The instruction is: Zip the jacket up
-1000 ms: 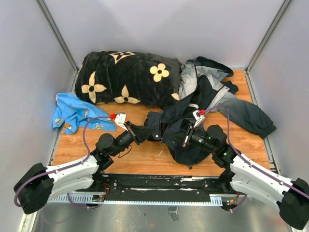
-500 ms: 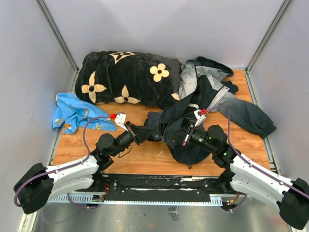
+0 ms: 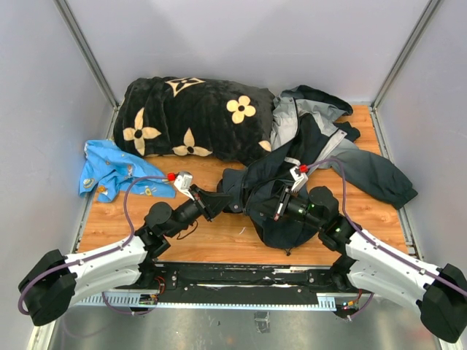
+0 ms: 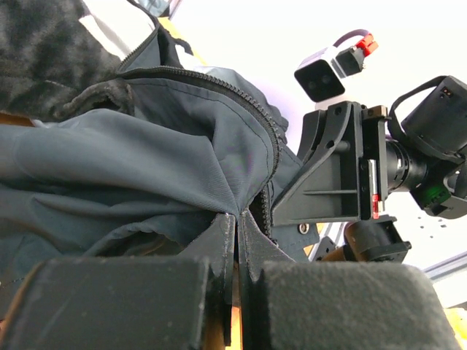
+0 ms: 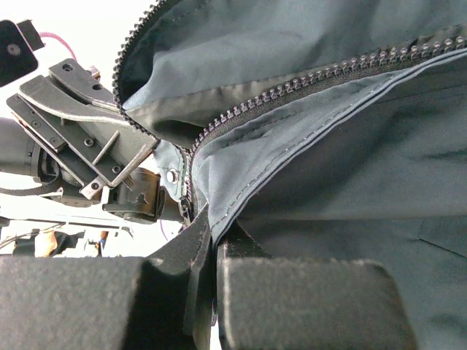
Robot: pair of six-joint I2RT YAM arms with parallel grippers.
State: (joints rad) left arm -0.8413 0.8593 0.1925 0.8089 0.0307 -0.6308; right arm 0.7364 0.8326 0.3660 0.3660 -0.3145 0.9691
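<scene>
Left gripper (image 4: 235, 251) and right gripper (image 5: 214, 255) both pinch jacket (image 3: 372, 175) hem.
Jaws fully closed on fabric, 1 each side of unzipped zipper (image 5: 292, 87). Jacket lies centre-right on table (image 3: 219, 237), zipper axis running from grippers toward far-right corner. Right arm nearer.

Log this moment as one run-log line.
task: zip jacket | left gripper: jaws shut on jacket edge | right gripper: jaws shut on jacket edge | zipper: open
</scene>
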